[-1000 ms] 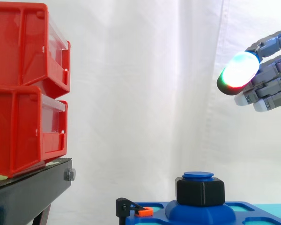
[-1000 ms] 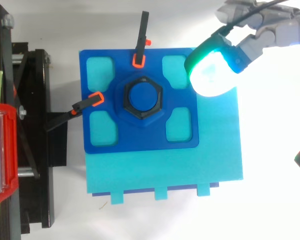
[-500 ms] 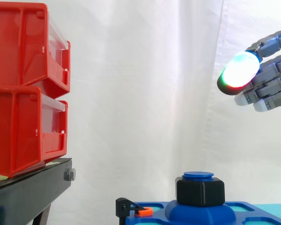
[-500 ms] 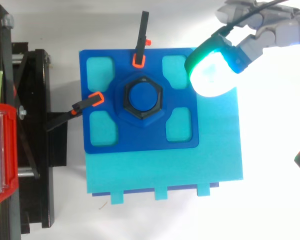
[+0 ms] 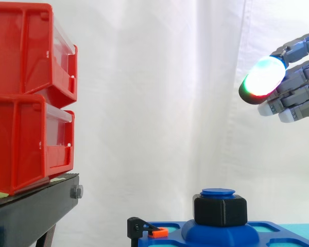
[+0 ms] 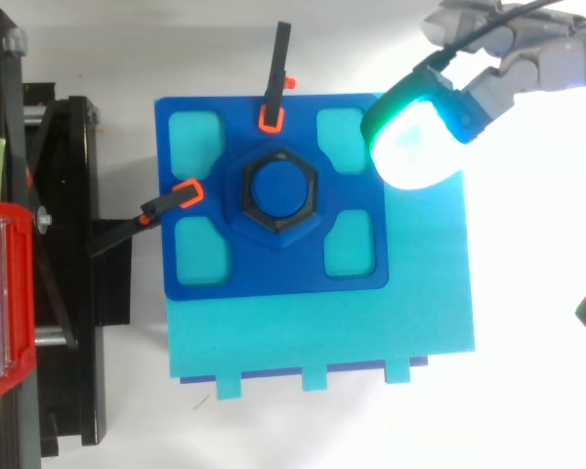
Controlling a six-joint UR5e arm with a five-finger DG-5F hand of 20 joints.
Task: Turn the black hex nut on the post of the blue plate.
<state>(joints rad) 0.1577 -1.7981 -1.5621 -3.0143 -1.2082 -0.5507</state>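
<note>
White curtain [image 5: 159, 103] behind, softly folded (evenly lit); at left, two stacked red bins [image 5: 26, 98] on black stand [image 5: 31, 216].

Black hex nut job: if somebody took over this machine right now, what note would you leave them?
Robot hand: open, holding nothing, high above a corner of the blue plate, well clear of the nut.
Black hex nut: on the plate's post, untouched.
Done: no contact made yet.
Left: lower the robot hand, grasp the nut, turn it.

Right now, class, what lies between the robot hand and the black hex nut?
Nothing; side view shows open air between robot hand and black hex nut.
</note>
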